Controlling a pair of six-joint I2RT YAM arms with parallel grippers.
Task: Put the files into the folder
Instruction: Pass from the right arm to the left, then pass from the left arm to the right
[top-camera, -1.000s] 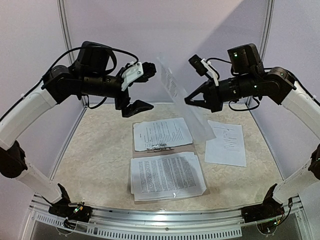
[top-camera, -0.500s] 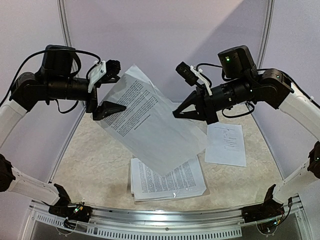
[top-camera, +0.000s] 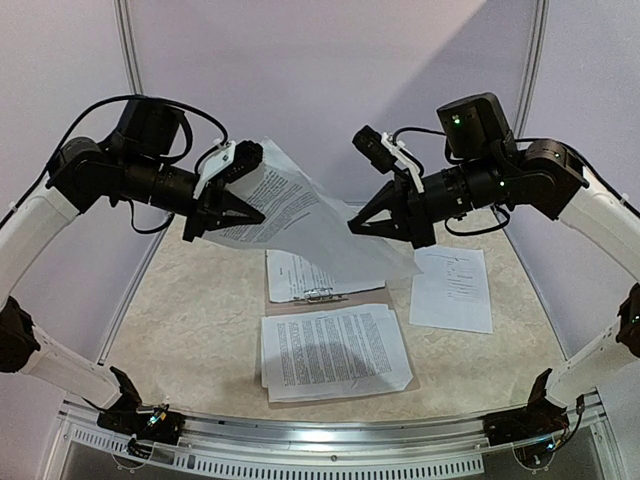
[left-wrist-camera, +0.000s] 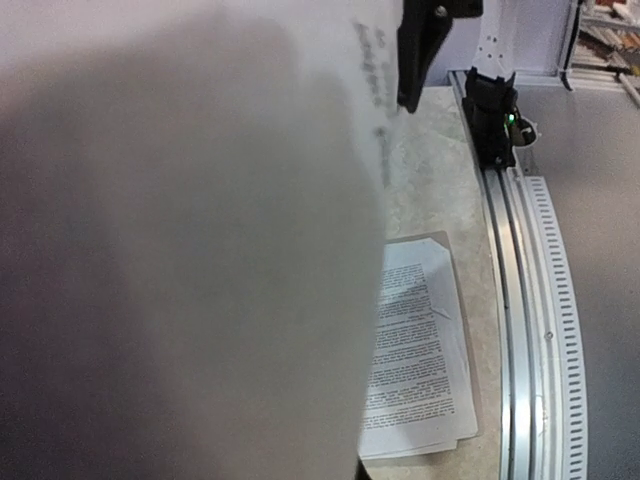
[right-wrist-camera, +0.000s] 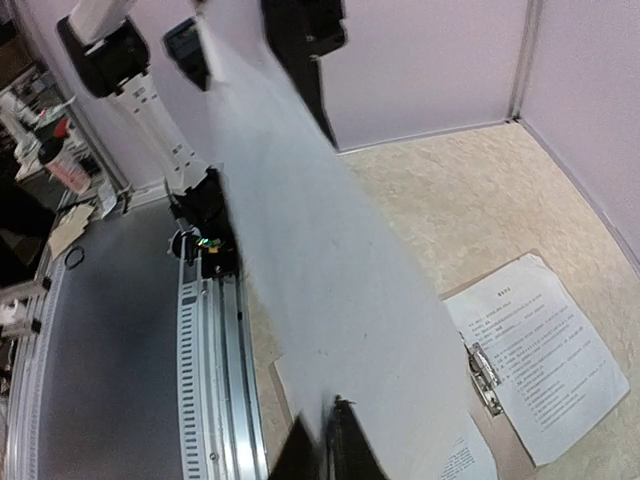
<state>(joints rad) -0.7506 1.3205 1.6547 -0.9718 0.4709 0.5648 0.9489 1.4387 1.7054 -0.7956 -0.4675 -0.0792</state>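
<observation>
One of the files, a white printed sheet, hangs in the air between both arms. My left gripper is shut on its left edge, and my right gripper is pinched on its right edge. This sheet fills most of the left wrist view and hides those jaws; it also crosses the right wrist view. The tan folder lies open on the table below, with a metal clip. A printed stack lies on its near half and a sheet on its far half.
A single loose sheet lies on the marbled table to the right of the folder. Purple walls close off the back and sides. A metal rail runs along the near edge between the arm bases.
My left gripper swung out to the left, then partly back in, and closed on the sheet's left edge. The sheet has gone from hanging steeply to spanning flatter between both grippers. The right arm barely moved.
</observation>
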